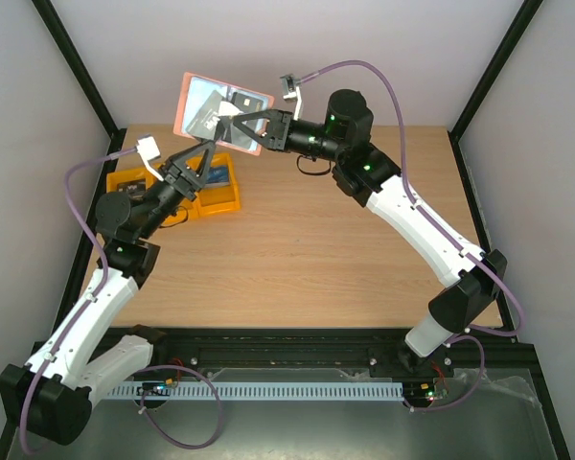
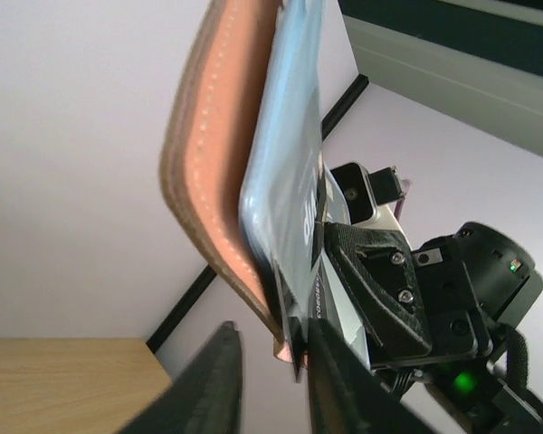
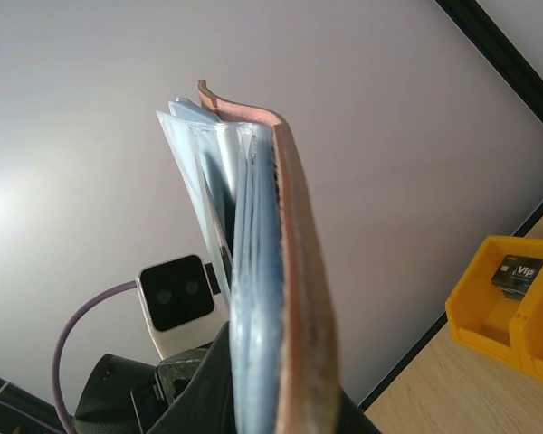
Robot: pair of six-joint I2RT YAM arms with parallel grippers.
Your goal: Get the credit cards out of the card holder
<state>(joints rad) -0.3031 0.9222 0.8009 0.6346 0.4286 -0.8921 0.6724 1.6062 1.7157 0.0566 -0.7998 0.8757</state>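
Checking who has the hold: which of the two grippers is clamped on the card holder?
The right gripper: it pinches the card holder, raised in the air. The left gripper is open, its fingers either side of the holder's edge.

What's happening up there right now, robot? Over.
Right gripper shut on card holder, held in the air. Left gripper open, straddling its lower edge. Cards not yet out. Nothing in the way.

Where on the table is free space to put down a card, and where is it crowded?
Free: the middle of the table, between the yellow tray and the right arm; also its far right corner. Crowded: far left, where the left gripper and right gripper meet at the raised card holder near the tray.
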